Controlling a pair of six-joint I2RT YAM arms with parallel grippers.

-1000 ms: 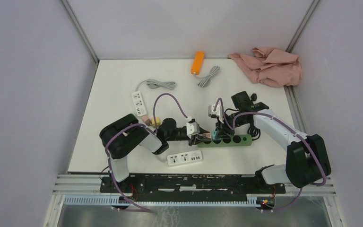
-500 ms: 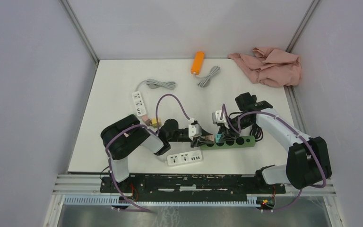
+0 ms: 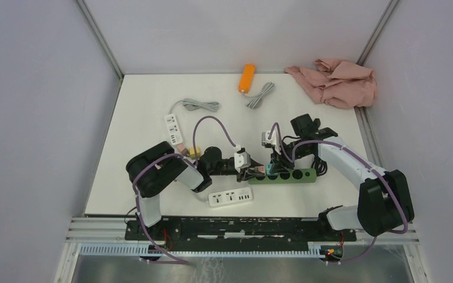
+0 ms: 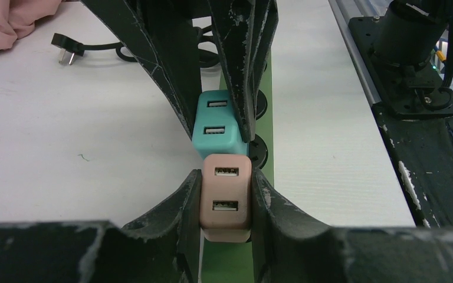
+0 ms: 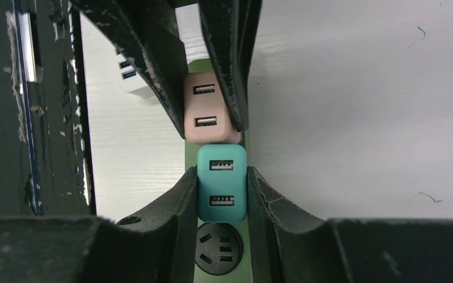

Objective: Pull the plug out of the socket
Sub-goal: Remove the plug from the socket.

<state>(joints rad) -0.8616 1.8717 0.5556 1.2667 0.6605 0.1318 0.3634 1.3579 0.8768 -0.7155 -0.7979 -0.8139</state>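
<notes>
A green power strip, the socket (image 3: 292,174), lies between my arms. Two USB plugs stand side by side at its left end. The left gripper (image 3: 252,171) is shut on the pink plug (image 4: 225,197), with a finger pressed on each side; green strip (image 4: 229,266) shows below it. The right gripper (image 3: 269,167) is shut on the teal plug (image 5: 222,183), just past the pink plug (image 5: 206,112). An empty round outlet (image 5: 217,256) lies under the right gripper's fingers. Whether either plug's pins are still seated is hidden.
A white power strip (image 3: 230,197) lies near the front edge and another (image 3: 174,128) at the left. An orange strip (image 3: 246,77), a grey cable (image 3: 261,94) and a pink cloth (image 3: 336,81) are at the back. A black cable (image 3: 317,162) coils beside the right arm.
The right arm and the green strip shifted slightly to the right, then came back left. Both grippers stayed shut on their plugs throughout.
</notes>
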